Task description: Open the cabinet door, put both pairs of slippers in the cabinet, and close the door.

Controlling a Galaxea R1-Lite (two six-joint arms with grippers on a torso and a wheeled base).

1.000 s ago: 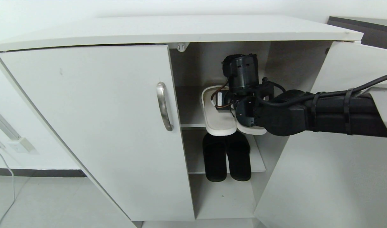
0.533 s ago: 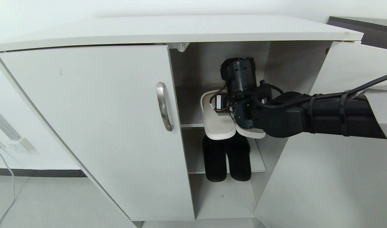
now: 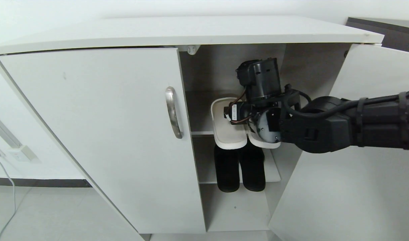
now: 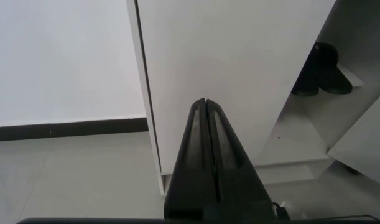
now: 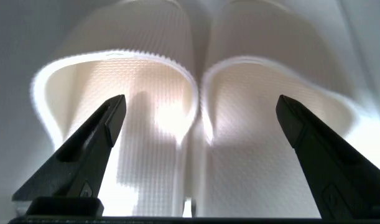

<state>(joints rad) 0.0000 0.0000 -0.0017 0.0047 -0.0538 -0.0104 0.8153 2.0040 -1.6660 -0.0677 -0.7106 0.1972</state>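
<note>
Two pairs inside the cabinet (image 3: 191, 31) in the head view: black slippers (image 3: 239, 170) on the lower shelf (image 3: 273, 174), white slippers (image 3: 228, 134) on the shelf above (image 3: 201, 132), heels overhanging. Leaves only shutting the right door (image 3: 341, 194). Right arm (image 3: 341, 129) level, reaching over the white slippers. Left wrist view: left gripper (image 4: 205, 106) pressed closed, empty. Right wrist view: right gripper (image 5: 200, 102) spread wide astride the white slippers, gripping nothing.

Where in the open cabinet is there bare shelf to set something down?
The bottom compartment floor under the black slippers is bare. A narrow strip of the upper shelf lies free between the closed door and the white slippers. Crowded: that shelf's middle, where the open right end effector hangs over the pair.
</note>
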